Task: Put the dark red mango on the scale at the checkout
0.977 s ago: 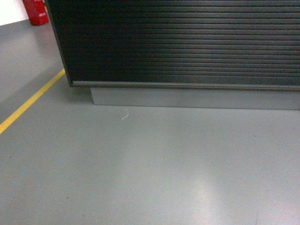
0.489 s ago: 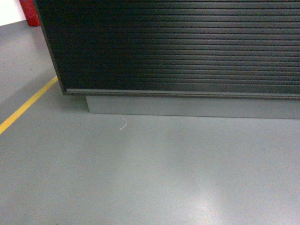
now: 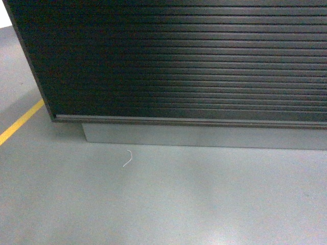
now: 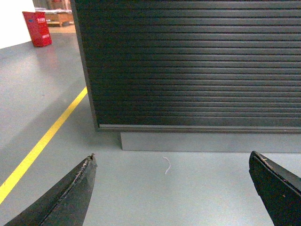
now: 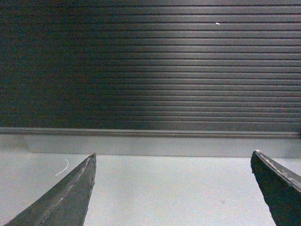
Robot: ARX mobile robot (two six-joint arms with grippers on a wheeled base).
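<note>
The checkout (image 3: 179,61) fills the upper head view as a dark slatted front panel on a grey base (image 3: 204,137); its top is out of view. It also shows in the left wrist view as the checkout (image 4: 188,66) and in the right wrist view as the checkout (image 5: 150,66). The dark red mango and the scale are out of view. My left gripper (image 4: 171,162) is open over bare floor, holding nothing. My right gripper (image 5: 173,160) is open too, with only floor between its fingers. Neither gripper appears in the head view.
A small white scrap (image 3: 127,158) lies on the grey floor just before the counter base. A yellow floor line (image 3: 19,122) runs off to the left. A red box (image 4: 37,28) stands far back left beyond the counter's corner (image 4: 87,70).
The counter has grown larger and slid lower and leftward in the head view; the red box has left that view. The white scrap sits lower in the frame.
</note>
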